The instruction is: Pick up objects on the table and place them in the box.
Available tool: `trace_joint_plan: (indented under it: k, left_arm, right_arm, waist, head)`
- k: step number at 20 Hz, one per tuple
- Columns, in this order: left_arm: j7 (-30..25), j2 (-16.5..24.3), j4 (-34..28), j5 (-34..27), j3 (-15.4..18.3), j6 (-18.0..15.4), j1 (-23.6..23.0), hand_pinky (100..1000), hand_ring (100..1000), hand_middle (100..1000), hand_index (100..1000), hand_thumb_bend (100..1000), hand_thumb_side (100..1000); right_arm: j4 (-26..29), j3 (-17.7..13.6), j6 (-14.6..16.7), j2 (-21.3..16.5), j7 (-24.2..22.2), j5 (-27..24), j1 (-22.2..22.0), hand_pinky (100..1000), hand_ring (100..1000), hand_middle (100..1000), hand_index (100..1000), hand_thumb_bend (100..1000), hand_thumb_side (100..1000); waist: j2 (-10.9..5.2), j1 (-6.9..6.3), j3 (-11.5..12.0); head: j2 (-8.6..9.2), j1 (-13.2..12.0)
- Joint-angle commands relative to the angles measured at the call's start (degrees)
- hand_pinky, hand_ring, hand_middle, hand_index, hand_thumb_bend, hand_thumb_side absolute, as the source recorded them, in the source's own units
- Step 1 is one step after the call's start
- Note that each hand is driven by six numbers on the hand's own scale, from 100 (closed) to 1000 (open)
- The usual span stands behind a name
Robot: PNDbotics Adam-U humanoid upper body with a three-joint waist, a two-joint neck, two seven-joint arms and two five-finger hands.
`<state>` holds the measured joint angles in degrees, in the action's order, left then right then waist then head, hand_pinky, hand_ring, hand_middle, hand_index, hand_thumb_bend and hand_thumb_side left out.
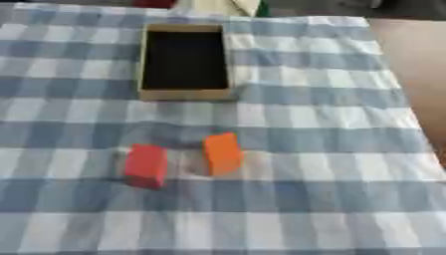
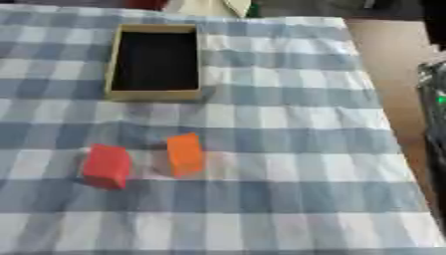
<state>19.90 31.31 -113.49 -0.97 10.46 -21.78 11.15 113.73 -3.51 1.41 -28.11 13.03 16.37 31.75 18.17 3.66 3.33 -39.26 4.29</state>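
Note:
A red block [image 1: 146, 166] lies on the blue-and-white checked tablecloth, left of the middle. Just to its right stands an orange block [image 1: 222, 153], apart from it by a small gap. Farther back sits an open cardboard box [image 1: 184, 94] with a dark inside that looks empty. Neither of my hands shows in either view.
The checked cloth [image 1: 331, 149] covers most of the table; its right edge runs down beside bare brown tabletop [image 1: 418, 64]. A dark object with a green light [image 2: 435, 109] stands off the table at the far right. Some things show past the far edge [image 1: 218, 6].

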Motion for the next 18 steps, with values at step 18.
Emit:
trace_joint_plan:
  k: [18]
  left_arm:
    - [-0.5, 1.2, -1.1, -0.2, 0.3, -0.1, 0.3, 738, 657, 632, 793, 100, 842]
  right_arm:
    - [0.9, 6.0, -0.9, -8.1, -7.9, 4.8, 5.8, 839, 760, 511, 707, 131, 967]
  waist:
    - [-1.48, -0.03, 0.4]
  head:
    - [-0.38, 0.6]
